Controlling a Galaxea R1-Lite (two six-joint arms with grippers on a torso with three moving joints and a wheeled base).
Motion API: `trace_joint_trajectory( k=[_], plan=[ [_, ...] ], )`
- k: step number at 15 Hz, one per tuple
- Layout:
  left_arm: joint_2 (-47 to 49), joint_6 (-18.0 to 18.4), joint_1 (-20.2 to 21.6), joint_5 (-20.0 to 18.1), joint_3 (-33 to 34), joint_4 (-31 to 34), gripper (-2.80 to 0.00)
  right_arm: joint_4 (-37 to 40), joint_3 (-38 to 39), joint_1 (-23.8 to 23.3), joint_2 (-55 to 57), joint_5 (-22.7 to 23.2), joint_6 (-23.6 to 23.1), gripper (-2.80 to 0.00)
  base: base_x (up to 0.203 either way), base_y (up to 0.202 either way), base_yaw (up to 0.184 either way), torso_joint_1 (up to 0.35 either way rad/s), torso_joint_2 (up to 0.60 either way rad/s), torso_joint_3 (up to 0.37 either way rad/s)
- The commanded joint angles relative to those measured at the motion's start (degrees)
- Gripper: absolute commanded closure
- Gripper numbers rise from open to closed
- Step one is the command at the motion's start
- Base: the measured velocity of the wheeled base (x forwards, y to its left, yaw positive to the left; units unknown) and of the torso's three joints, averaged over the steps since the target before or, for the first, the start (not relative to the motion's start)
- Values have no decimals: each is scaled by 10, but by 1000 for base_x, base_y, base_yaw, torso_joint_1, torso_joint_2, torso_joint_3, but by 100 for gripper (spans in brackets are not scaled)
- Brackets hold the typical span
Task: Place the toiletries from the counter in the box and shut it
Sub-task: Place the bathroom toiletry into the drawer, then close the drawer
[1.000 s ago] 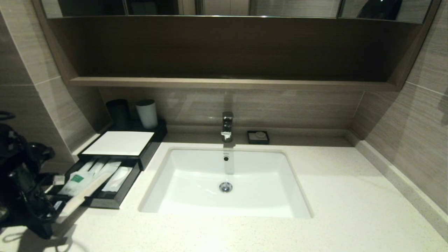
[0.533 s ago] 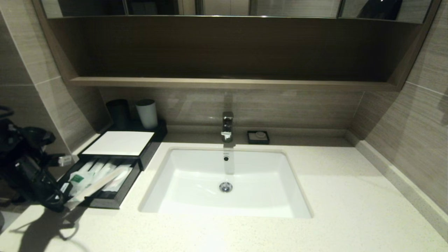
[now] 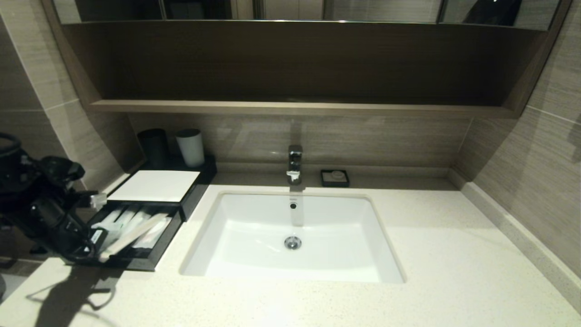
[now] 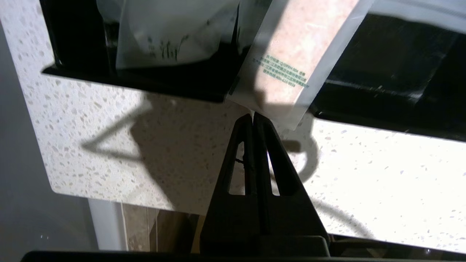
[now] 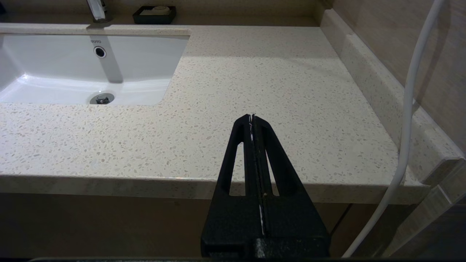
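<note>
A black box (image 3: 150,261) stands at the counter's left with its drawer pulled open and a white top (image 3: 154,185). Several wrapped toiletry packets (image 3: 119,217) lie in the drawer. My left gripper (image 3: 97,255) is at the drawer's near left corner, shut on the end of a long beige packet (image 3: 134,231) that slants over the drawer. In the left wrist view the left gripper (image 4: 252,114) pinches the packet (image 4: 291,54) by its lower edge, and the packet reaches over the box's front wall (image 4: 145,82). My right gripper (image 5: 252,115) is shut and empty over the counter's front right edge.
A white sink (image 3: 292,236) with a faucet (image 3: 294,163) fills the middle of the counter. A soap dish (image 3: 334,177) sits behind it. Two cups (image 3: 190,147) stand on the back of the box. A wooden shelf (image 3: 295,108) hangs above. A tiled wall stands left of the box.
My left gripper has moved up and toward the box with the beige packet. The packet's far end now lies over the open drawer. The right arm has not moved.
</note>
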Motion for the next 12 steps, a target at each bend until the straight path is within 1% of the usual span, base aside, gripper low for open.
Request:
trace_joint_trajectory(
  k=[1, 4, 6, 8, 9, 10, 11, 12],
  plan=[
    [-3, 1, -1, -1, -2, -10, 0, 0, 0, 0, 0, 0, 0, 0, 0, 0, 0, 0, 0, 0],
    [-1, 1, -5, -17, -1, -21, 0, 0, 0, 0, 0, 0, 0, 0, 0, 0, 0, 0, 0, 0],
    [-1, 1, -6, -18, 0, -37, 0, 0, -1, 0, -1, 0, 0, 0, 0, 0, 0, 0, 0, 0],
    [-21, 2, -4, -16, 0, -32, 0, 0, 0, 0, -1, 0, 0, 0, 0, 0, 0, 0, 0, 0],
    [-35, 1, 2, -11, 5, -21, 0, 0, 0, 0, -1, 0, 0, 0, 0, 0, 0, 0, 0, 0],
    [-42, 0, 15, 5, 7, 10, 0, 0, -1, 0, 0, 0, 0, 0, 0, 0, 0, 0, 0, 0],
    [-42, -3, 29, 31, 6, 46, 0, 0, 0, 0, -1, 0, 0, 0, 0, 0, 0, 0, 0, 0],
    [-38, -4, 43, 48, 5, 64, 0, 0, 0, 0, 0, 0, 0, 0, 0, 0, 0, 0, 0, 0]
  ],
)
